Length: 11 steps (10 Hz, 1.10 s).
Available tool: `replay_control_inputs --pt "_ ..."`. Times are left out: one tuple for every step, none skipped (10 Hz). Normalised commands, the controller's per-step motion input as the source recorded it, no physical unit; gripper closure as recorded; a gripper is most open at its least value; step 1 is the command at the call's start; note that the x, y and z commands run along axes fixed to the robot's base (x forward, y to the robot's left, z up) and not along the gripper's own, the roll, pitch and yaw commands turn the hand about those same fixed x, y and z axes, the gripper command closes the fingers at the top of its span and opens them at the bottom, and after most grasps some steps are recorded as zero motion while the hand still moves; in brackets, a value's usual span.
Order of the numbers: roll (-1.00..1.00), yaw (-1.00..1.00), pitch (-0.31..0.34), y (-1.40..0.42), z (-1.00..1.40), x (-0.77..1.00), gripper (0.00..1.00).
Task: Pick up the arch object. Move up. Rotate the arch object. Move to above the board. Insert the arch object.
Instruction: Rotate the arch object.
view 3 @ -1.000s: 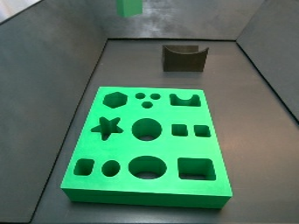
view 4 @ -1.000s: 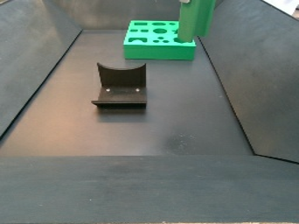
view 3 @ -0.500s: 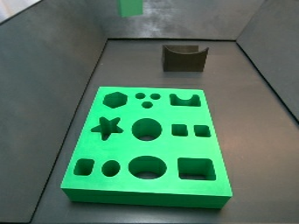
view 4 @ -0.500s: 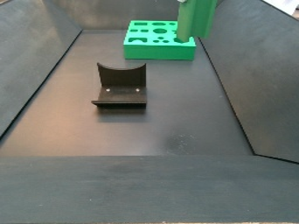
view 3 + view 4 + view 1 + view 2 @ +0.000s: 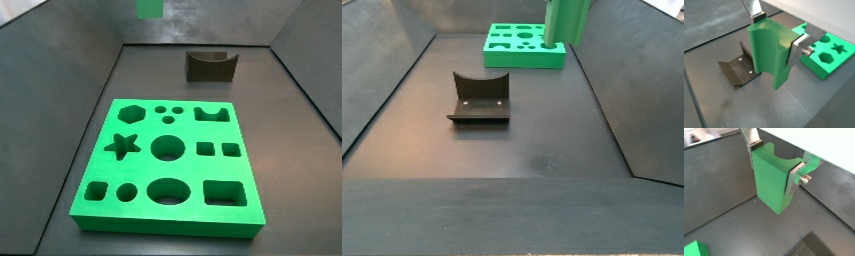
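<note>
- Two silver fingers [image 5: 795,49] pinch the arch object [image 5: 772,55] across its narrow faces, so I read the gripper [image 5: 774,34] as clamped on it, raised well clear of the floor.
- I judge the lift is done: in a wrist view the block [image 5: 774,180] hangs upright with open dark floor under its lower end, touching nothing.
- In a side view only its lower end shows at the picture's upper edge, beyond the far end of the board [image 5: 167,220]; in the other fixed view it [image 5: 564,20] hangs in front of the board's [image 5: 500,58] right corner.
- The board lies flat with its cut-outs facing up, so I expect the block must be turned and carried over the notched arch hole [image 5: 209,114] before going down.
- The fixture [image 5: 735,71] stands on the floor below the block, empty, apart from it.
- The block itself is plain green, slab-like and taller than wide, with a curved groove running down the full length of one broad side.
- Its faces look smooth, the edges crisp.
</note>
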Motion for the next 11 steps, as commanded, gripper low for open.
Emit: replay_control_inputs --pt "0.0 -0.46 0.095 0.01 0.01 0.01 1.0" --pt "0.0 -0.27 0.095 0.01 0.01 0.01 1.0" --pt "0.0 -0.2 0.094 0.01 0.01 0.01 1.0" --pt "-0.2 -0.13 0.094 0.0 -1.0 0.0 1.0" --pt "-0.2 -0.09 0.059 0.0 -1.0 0.02 1.0" --pt "-0.19 -0.08 0.035 0.0 -1.0 0.02 1.0" --pt "-0.19 -0.07 0.0 0.0 -1.0 0.02 1.0" --pt "-0.17 -0.06 -0.041 0.01 -1.0 0.01 1.0" --pt "-0.17 -0.06 -0.052 0.01 -1.0 0.01 1.0" --pt "-0.16 -0.06 -0.06 0.01 -1.0 0.02 1.0" --pt "-0.16 -0.05 -0.057 0.01 -1.0 0.02 1.0"
